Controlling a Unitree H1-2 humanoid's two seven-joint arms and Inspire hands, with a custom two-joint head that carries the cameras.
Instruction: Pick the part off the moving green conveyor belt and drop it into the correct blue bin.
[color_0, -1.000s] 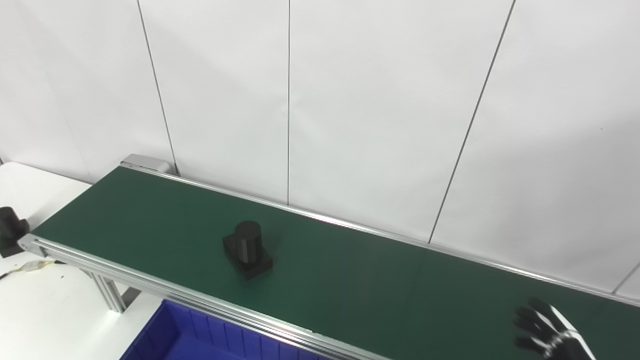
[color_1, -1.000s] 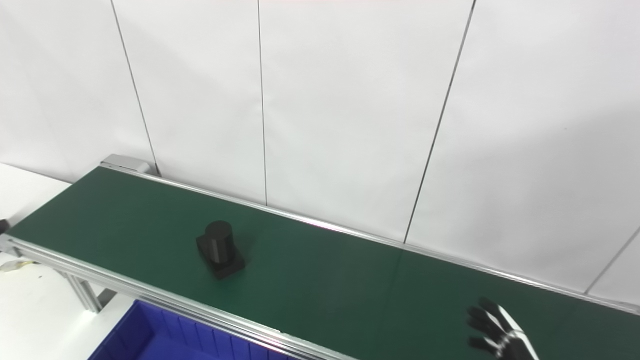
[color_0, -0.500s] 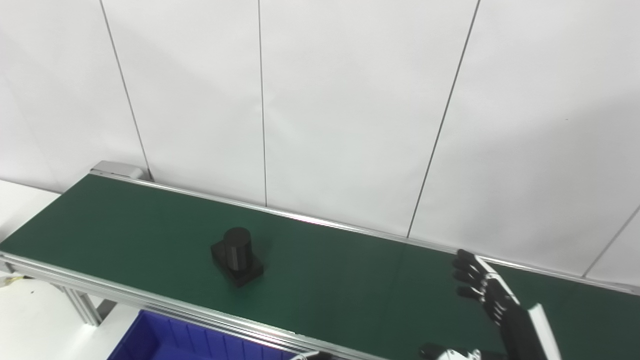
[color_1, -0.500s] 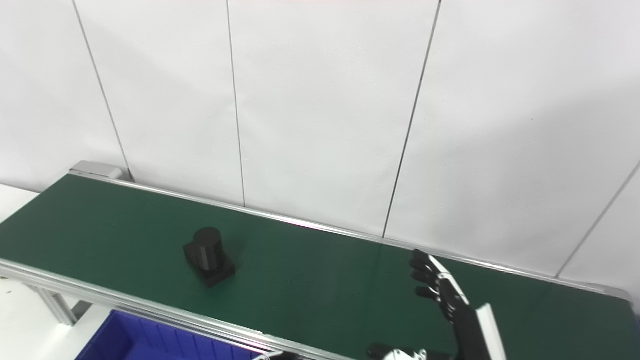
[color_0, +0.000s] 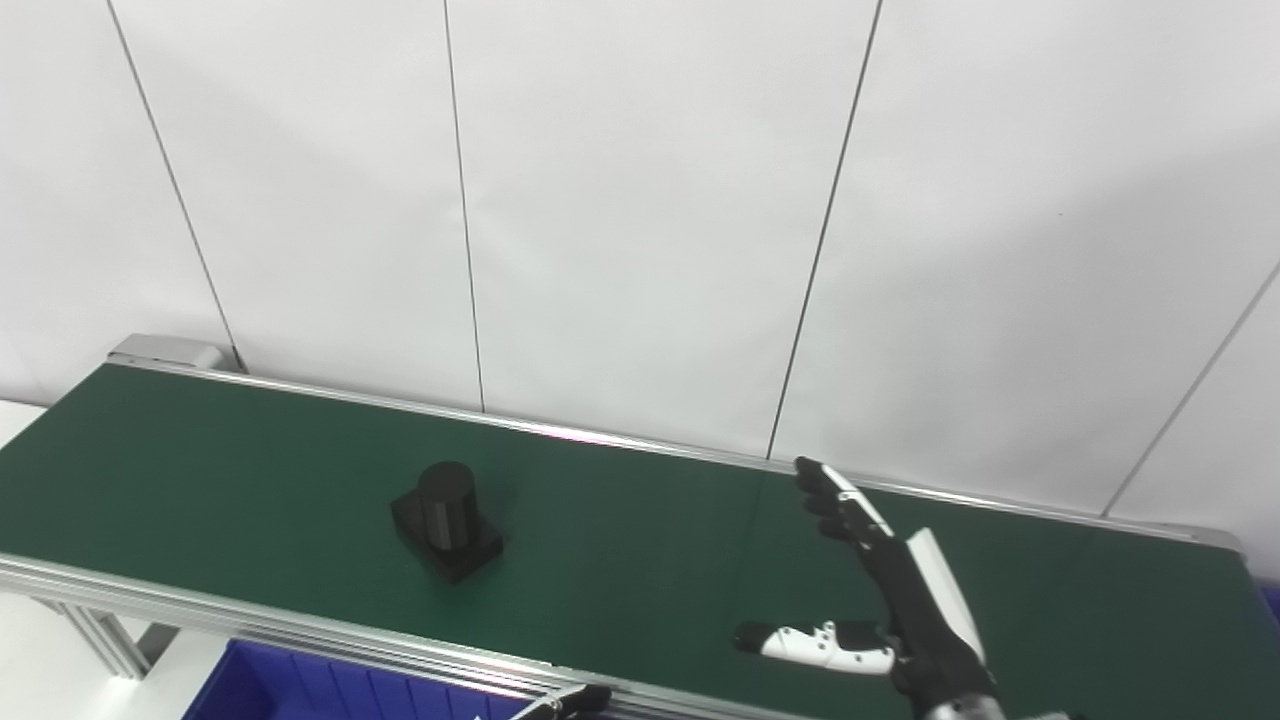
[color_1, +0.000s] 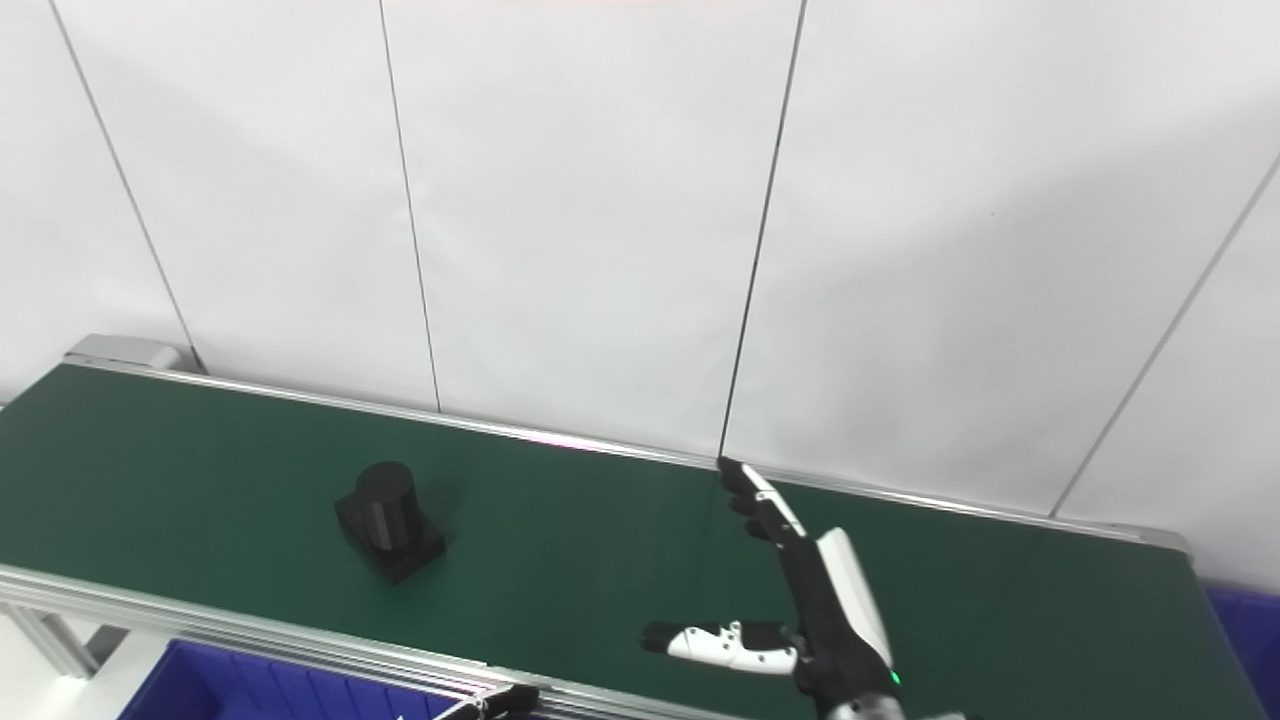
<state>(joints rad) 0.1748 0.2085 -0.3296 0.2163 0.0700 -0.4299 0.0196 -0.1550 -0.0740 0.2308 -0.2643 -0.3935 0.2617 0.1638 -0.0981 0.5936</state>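
Waiting w/ right hand (color_0: 880, 590) over the belt (color_0: 650, 540), fingers (color_0: 835, 500) spread apart & empty, part (color_0: 445, 520) well to its left. Next it prob needs closing round the part's cylinder; left hand barely shows, can't tell.

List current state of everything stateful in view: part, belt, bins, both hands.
Black part, cylinder on a square base: upright on the belt, untouched.
Green conveyor belt: carries only that part; motion cannot be told.
Blue bin at bottom left: only its rim shows, contents hidden.
Right hand: open, fingers and thumb spread, above the belt, apart from the part.
Left hand: only a tip shows, state unclear.
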